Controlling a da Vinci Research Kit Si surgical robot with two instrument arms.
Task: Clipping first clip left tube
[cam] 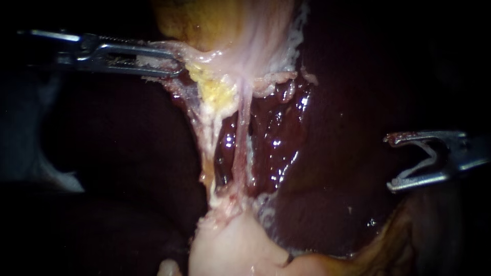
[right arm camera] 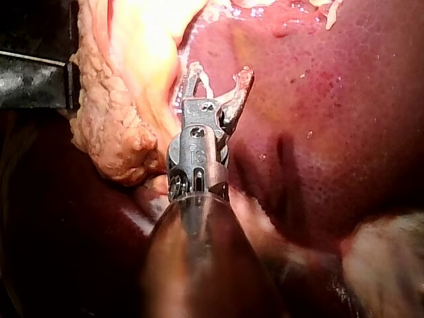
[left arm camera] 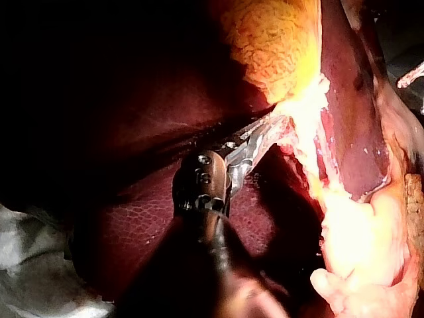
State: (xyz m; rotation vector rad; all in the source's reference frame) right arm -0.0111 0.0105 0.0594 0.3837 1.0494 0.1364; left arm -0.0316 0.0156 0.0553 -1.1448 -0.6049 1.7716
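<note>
The right instrument (cam: 388, 162) has its jaws spread wide in a V, with nothing between them. It comes in from the right, its shaft nearly level, and the jaw tips face left over bare liver (cam: 337, 97). It is well to the right of the tubes and touches neither. From its own wrist camera the right instrument (right arm camera: 220, 73) shows the same wide gap, and the two tips stand just above the smooth red liver (right arm camera: 331, 132), beside a lump of yellow fatty tissue (right arm camera: 112, 139).

The left instrument (cam: 174, 64) reaches in from the far left with a level shaft. Its long jaws lie together, clamped on a fold of pale tissue (cam: 188, 52) at the lower left edge of the gallbladder (cam: 225, 25), and that fold is drawn taut toward the left. In the left wrist view the left instrument (left arm camera: 275, 122) bends at its wrist joint, and its jaws run forward into the pale edge under the yellow gallbladder (left arm camera: 278, 40).

The left tube (cam: 208, 148) is a whitish strand stretched from the fat below the gallbladder toward the near pale tissue mass (cam: 230, 245). A second tube (cam: 240, 148), pinker, runs just to its right. No clip shows on either one.
</note>
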